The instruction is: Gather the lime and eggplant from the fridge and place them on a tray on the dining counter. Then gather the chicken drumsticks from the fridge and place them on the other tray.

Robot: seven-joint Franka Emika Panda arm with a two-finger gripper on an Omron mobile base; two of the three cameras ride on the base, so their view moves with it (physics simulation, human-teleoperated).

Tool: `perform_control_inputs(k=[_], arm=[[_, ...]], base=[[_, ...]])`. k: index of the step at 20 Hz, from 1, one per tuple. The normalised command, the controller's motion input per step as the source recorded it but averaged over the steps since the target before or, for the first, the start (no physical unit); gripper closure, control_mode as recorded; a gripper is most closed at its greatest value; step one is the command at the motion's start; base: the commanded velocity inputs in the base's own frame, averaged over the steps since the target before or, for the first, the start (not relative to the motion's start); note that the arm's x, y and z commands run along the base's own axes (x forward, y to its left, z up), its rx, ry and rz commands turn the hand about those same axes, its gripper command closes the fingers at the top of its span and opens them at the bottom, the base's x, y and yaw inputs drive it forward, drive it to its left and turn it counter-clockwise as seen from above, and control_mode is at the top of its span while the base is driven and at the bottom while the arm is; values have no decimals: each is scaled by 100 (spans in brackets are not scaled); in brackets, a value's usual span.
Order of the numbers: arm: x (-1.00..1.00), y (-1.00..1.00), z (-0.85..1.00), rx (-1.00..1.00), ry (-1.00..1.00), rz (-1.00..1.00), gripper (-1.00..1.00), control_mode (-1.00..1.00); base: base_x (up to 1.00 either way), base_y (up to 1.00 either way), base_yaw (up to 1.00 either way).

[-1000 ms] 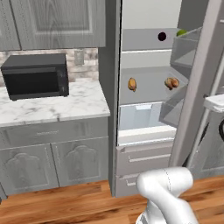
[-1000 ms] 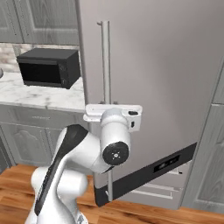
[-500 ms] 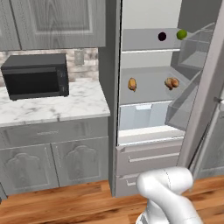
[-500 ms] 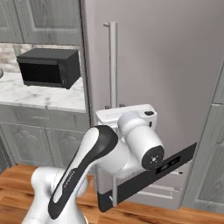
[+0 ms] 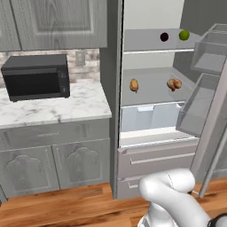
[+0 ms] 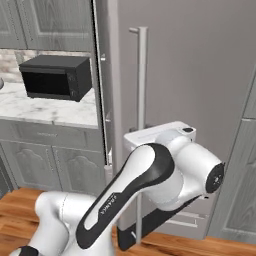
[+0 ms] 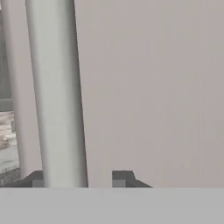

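While the fridge door (image 5: 208, 119) swung wider than a second before, the claw (image 7: 81, 179) stayed open around its handle (image 7: 57, 96), baring the lime (image 5: 184, 34), eggplant (image 5: 164, 37) and drumsticks (image 5: 174, 84) on the shelves.

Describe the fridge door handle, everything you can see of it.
The fridge door handle is a pale grey, matte, round bar standing upright on the grey fridge door, held off it by a short bracket at its top. In the hand view it runs between the two fingertips of the tool, which stand on either side of it. The white arm crosses its lower part.
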Motion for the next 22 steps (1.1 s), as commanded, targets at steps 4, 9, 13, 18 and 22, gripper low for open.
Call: perform_control_inputs(k=[4,9,13,18,22], arm=[[-14,-35,0,0,8,13,100,-100],[-5,-23,0,0,2,8,100,-100],[-10,-23,-2,0,0,5,100,-100],[-1,-33,0,0,0,7,100,-100],[-9,-30,0,0,0,5,100,-100]], base=[[0,0,0],[0,0,0],[0,0,0],[0,0,0],[0,0,0]])
